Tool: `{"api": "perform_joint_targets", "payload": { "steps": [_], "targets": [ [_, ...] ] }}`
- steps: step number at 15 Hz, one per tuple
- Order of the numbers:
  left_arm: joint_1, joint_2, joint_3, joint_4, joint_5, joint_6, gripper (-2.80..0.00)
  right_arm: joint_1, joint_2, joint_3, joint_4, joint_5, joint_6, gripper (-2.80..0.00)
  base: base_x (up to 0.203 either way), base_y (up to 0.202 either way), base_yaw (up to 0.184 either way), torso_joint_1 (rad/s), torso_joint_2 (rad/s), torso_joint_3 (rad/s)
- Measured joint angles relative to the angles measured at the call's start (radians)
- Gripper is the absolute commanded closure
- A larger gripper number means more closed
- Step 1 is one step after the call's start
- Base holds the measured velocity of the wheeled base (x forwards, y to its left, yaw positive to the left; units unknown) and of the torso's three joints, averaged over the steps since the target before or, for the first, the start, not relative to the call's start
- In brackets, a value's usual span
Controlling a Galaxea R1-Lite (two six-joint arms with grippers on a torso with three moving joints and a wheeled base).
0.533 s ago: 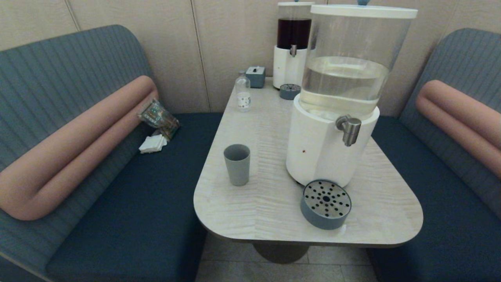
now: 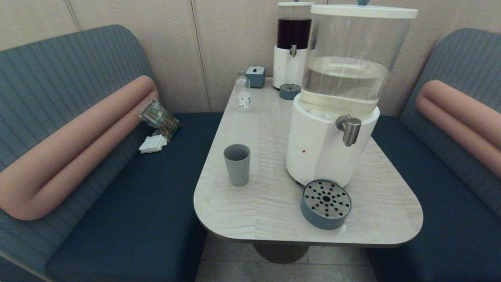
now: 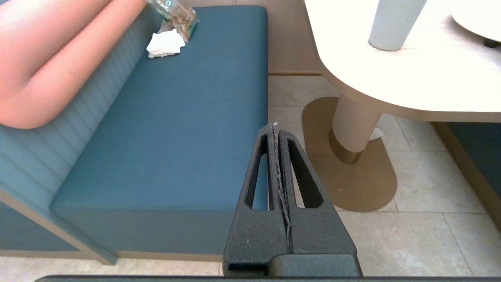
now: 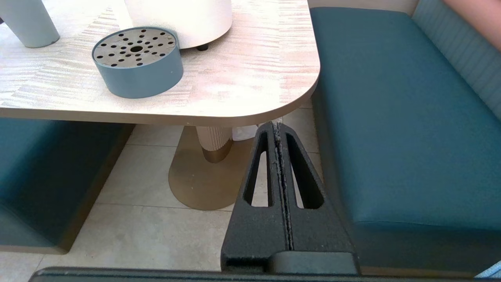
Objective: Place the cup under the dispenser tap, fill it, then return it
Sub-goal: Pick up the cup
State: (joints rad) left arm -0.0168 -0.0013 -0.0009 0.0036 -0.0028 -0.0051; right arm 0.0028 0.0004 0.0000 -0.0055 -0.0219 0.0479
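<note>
The grey-blue cup (image 2: 236, 164) stands upright and empty on the pale table (image 2: 254, 211), left of the big white-based dispenser (image 2: 332, 117). Its steel elbow tap (image 2: 348, 129) juts out over the table, with a round perforated drip tray (image 2: 325, 204) below and in front. The cup's lower part (image 3: 395, 23) shows in the left wrist view and also as the cup's base (image 4: 29, 23) in the right wrist view. My left gripper (image 3: 275, 127) is shut and empty, low beside the left bench. My right gripper (image 4: 277, 125) is shut and empty below the table's front edge. Neither arm shows in the head view.
A dark-red-liquid dispenser (image 2: 292, 43), a small clear bottle (image 2: 243, 94), a small grey box (image 2: 255, 76) and a second drip tray (image 2: 289, 91) stand at the table's far end. Blue benches (image 2: 129, 196) flank the table. A packet (image 2: 158, 117) and white napkins (image 2: 152, 143) lie on the left bench.
</note>
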Motion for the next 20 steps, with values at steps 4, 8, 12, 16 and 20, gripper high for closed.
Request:
{"api": "perform_joint_targets", "payload": {
  "steps": [4,8,12,16,20],
  "targets": [
    [0.0,0.0,0.0,0.0,0.0,0.001,0.0,0.0,0.0,0.0,-0.002,0.0,0.0,0.0,0.0,0.0,0.0,0.0,0.0,0.0],
    [0.0,0.001,-0.027,0.008,0.0,0.0,0.0,0.0,0.0,0.0,-0.002,0.001,0.0,0.0,0.0,0.0,0.0,0.0,0.0,0.0],
    [-0.003,0.109,-0.27,0.02,-0.067,-0.021,0.0,0.0,0.0,0.0,-0.002,0.001,-0.001,0.0,0.0,0.0,0.0,0.0,0.0,0.0],
    [-0.011,0.434,-0.489,-0.043,-0.118,-0.111,0.0,0.0,0.0,0.0,-0.002,0.0,0.0,0.0,0.0,0.0,0.0,0.0,0.0,0.0],
    [-0.014,0.807,-0.575,-0.256,-0.244,-0.107,0.0,0.0,0.0,0.0,-0.002,0.001,-0.001,0.0,0.0,0.0,0.0,0.0,0.0,0.0]
  ]
}}
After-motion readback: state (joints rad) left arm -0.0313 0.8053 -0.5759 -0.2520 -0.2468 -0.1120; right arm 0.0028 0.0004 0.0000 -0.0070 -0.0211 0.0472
